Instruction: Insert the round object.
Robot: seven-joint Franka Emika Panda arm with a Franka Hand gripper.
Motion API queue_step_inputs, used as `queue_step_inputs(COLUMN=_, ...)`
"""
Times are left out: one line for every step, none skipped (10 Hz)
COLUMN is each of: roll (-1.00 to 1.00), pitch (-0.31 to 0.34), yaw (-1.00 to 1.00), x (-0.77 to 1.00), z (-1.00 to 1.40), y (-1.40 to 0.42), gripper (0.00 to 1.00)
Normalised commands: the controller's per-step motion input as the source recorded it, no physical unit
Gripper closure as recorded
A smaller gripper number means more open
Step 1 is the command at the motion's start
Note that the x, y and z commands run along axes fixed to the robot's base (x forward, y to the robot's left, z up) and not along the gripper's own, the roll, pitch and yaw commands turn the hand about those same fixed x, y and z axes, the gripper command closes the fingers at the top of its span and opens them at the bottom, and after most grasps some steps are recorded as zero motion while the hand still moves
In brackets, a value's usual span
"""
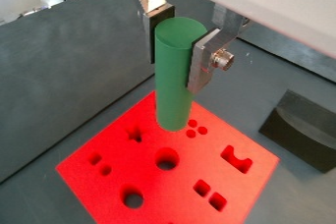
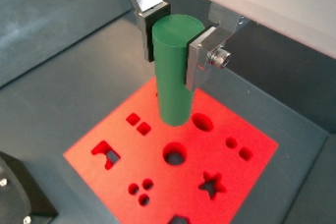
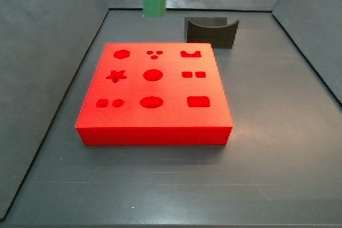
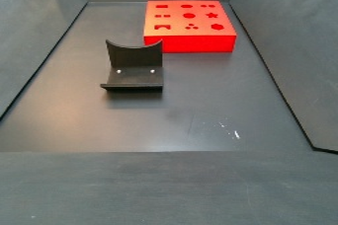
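Gripper (image 1: 182,33) clamps the peg (image 1: 175,76) upright between its fingers, and I see it hanging above the red block (image 1: 168,159). No hole in the block holds anything. Near it stands the fixture (image 4: 132,67).

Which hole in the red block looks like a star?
On the red block, the star hole is the only one with pointed arms; others are round, oval or blocky. The tool holds the green peg above.

The tool (image 1: 175,33) has flat silver finger plates with dark pads and a silver screw.
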Motion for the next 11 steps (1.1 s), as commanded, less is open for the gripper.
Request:
queue_step_inputs(roll=0.02, pitch=0.0, yaw=-0.14, x=-0.44, z=-0.17, y=0.13, gripper=1.0)
queue_step_inputs(roll=0.0, pitch=-0.009, yaw=-0.06, x=-0.21, z=-0.03, y=0.02, gripper=1.0)
queue_step_inputs(roll=0.0, pitch=0.013, yaw=0.0, x=0.0, z=0.0, y=0.01, gripper=1.0)
queue_step_inputs(roll=0.01, pitch=0.021, yaw=-0.04, x=0.0, z=-0.07, y=0.04, gripper=1.0)
queue_step_inputs(roll=0.03, pitch=0.0, yaw=-0.12, x=0.0, z=-0.15, y=0.0, gripper=1.0)
queue_step_inputs(roll=0.01, pitch=0.0, yaw=-0.12, x=-0.05, z=-0.13, y=0.0, gripper=1.0)
queue_step_inputs(roll=0.01, pitch=0.0, yaw=-0.07, x=-0.17, z=-0.12, y=0.0, gripper=1.0)
queue_step_inputs(roll=0.04, pitch=0.0, yaw=-0.1, x=-0.25, z=-0.1, y=0.0, gripper=1.0)
queue_step_inputs(roll=0.0, pitch=0.0, yaw=-0.07, x=-0.17, z=-0.09, y=0.0, gripper=1.0)
queue_step_inputs(roll=0.0, pitch=0.0, yaw=-0.05, x=-0.06, z=-0.08, y=0.0, gripper=1.0)
queue_step_inputs(roll=0.0, pitch=0.0, yaw=-0.03, x=-0.05, z=-0.13, y=-0.03, gripper=1.0)
